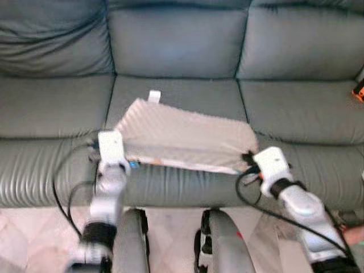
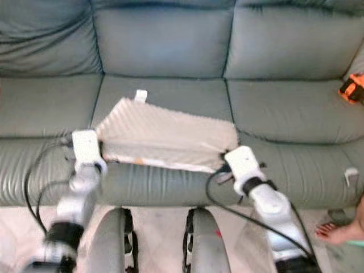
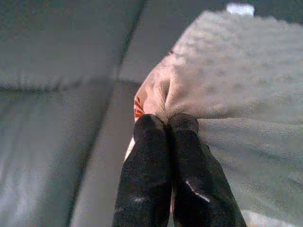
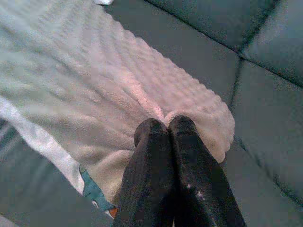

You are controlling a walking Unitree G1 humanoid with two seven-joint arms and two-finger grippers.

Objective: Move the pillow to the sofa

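Pillow [image 1: 185,136] held raised over sofa [image 1: 170,51], long axis left-right.

Grey-green leather sofa [image 1: 57,108]: cream pillow [image 1: 187,136] over middle seat; orange object [image 2: 352,88] at right end.

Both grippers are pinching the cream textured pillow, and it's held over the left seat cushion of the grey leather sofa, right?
Not the left: the cream textured pillow is held over the grey leather sofa's middle cushion, per the left eye view. Left gripper and right gripper do pinch it.
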